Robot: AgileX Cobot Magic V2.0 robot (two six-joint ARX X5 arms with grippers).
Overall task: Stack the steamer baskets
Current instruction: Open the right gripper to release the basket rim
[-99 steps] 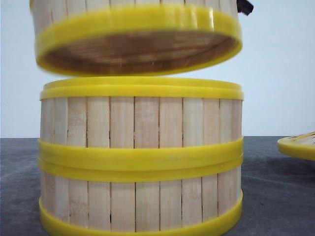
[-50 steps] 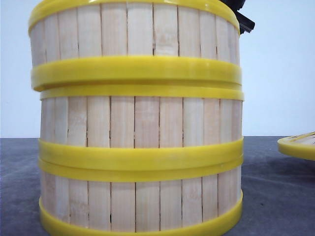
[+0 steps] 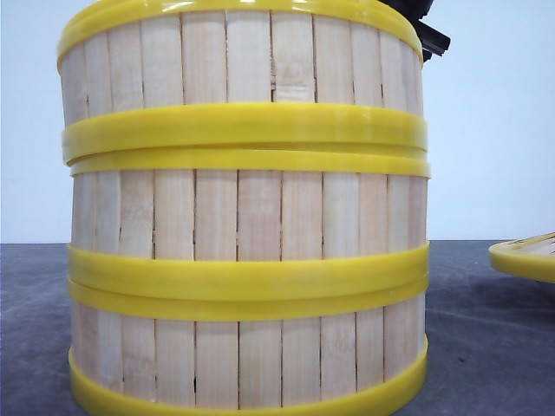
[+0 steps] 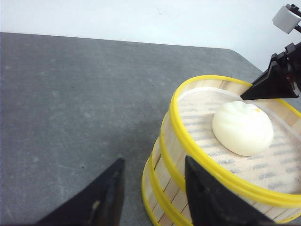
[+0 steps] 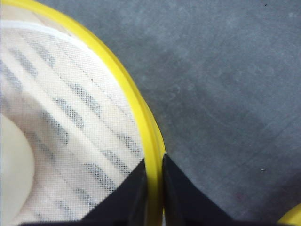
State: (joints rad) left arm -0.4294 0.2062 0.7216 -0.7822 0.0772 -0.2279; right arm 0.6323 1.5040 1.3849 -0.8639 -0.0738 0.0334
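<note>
Three steamer baskets stand stacked in the front view: the bottom basket point(image 3: 247, 355), the middle basket point(image 3: 247, 208) and the top basket point(image 3: 243, 61). My right gripper point(image 5: 154, 159) is shut on the top basket's yellow rim point(image 5: 141, 117), one finger inside and one outside. A black part of it shows behind the stack point(image 3: 427, 30). The top basket point(image 4: 225, 155) holds a white bun point(image 4: 242, 128) on a cloth liner. My left gripper point(image 4: 154, 159) stands open beside the stack's wall, gripping nothing.
A flat yellow-rimmed lid point(image 3: 525, 256) lies on the dark grey table point(image 3: 486, 347) to the right of the stack. A white wall rises behind the table. Bare grey tabletop point(image 4: 70, 103) stretches to the left of the stack.
One second ago the top basket hung above the two stacked ones. It has come down onto them, and since half a second ago it has settled squarer.
</note>
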